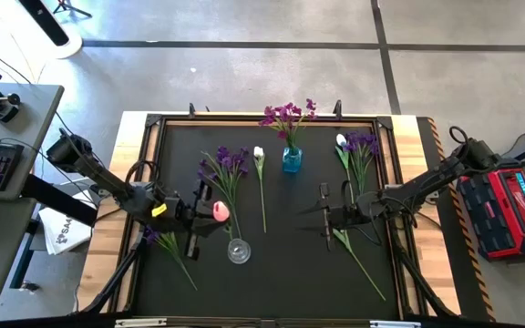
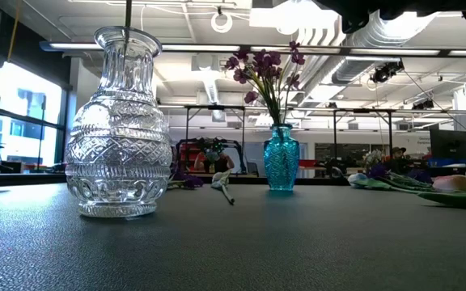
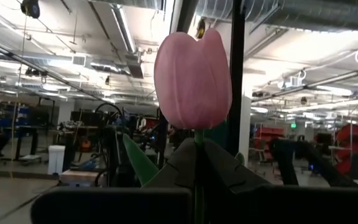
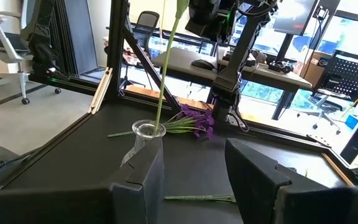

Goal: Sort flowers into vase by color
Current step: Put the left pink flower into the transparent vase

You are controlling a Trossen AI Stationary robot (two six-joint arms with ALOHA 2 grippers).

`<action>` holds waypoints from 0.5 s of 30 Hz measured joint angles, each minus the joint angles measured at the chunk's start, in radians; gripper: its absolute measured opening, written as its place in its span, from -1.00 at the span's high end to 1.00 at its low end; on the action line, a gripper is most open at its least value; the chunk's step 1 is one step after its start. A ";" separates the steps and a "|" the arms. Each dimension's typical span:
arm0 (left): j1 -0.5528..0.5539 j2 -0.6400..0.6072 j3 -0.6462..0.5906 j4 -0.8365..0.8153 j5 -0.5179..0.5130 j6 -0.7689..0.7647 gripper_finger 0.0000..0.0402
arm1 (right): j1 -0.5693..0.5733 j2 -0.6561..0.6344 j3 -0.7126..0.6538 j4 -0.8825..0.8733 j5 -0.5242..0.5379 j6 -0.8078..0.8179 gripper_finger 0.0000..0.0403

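My left gripper [image 1: 206, 215] hovers left of centre, shut on a pink tulip [image 3: 192, 73] whose bloom stands above the fingers. The tulip's green stem [image 4: 166, 68] slants down into the mouth of a clear glass vase [image 1: 238, 251]. A blue vase [image 1: 291, 160] at the far middle holds purple flowers [image 1: 287, 116]. More purple sprigs [image 1: 227, 162] and a white tulip [image 1: 259, 153] lie flat on the black mat. My right gripper [image 1: 324, 215] hangs open right of centre, facing the clear vase, with nothing between its fingers. My left gripper pinches the tulip's stem just below the bloom [image 3: 197, 138] between its two fingers. The fingers come from the table's left, slanting a little upward. The tulip stands nearly upright and clear of the table, its lower stem end inside the clear vase's mouth [image 4: 158, 128].
A second white tulip [image 1: 341, 139] and purple sprigs [image 1: 363, 144] lie at the far right. A leafy stem [image 1: 358, 260] lies under my right gripper. One purple sprig [image 1: 153, 235] lies beneath my left arm. A raised black frame [image 1: 272, 118] borders the mat.
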 joint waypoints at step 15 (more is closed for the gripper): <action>0.003 0.050 -0.030 -0.046 -0.145 -0.107 0.72 | 0.020 0.000 0.000 -0.021 -0.002 0.019 0.28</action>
